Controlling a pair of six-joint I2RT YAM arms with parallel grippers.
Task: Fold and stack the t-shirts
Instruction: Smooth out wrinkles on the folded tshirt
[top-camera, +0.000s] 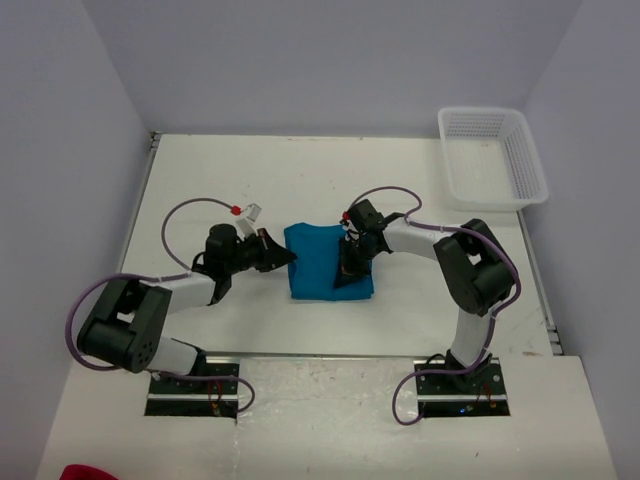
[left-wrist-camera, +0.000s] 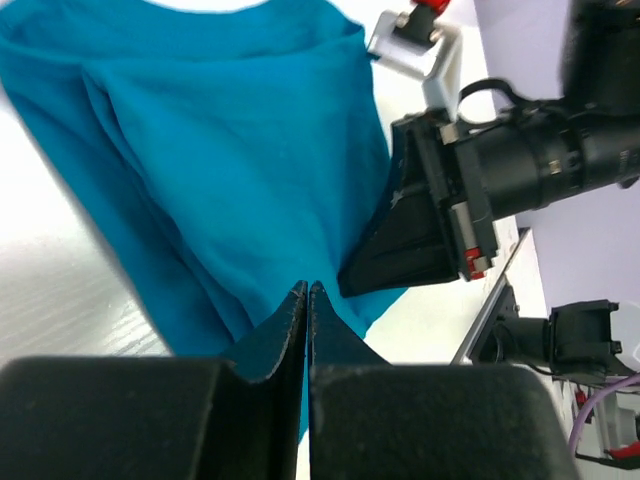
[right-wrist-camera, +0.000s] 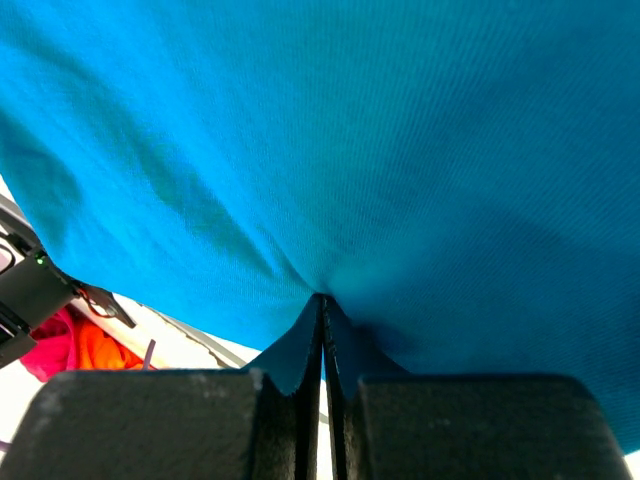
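Lying where: folded teal t-shirt (top-camera: 318, 265) sits mid-way across the table (top-camera: 420, 200), between your two grippers.
Left gripper (left-wrist-camera: 307, 295): clenched, tips at the shirt's left edge.
Right gripper (right-wrist-camera: 322, 305): clenched, tips pressed onto the shirt's right half, where the cloth puckers.

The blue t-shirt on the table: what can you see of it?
The t-shirt is plain teal-blue, soft-looking cloth, folded into a compact, slightly wrinkled rectangle lying flat on the white table. The right gripper, shut, presses its tips into the top; the left gripper, also shut, sits at its left edge.
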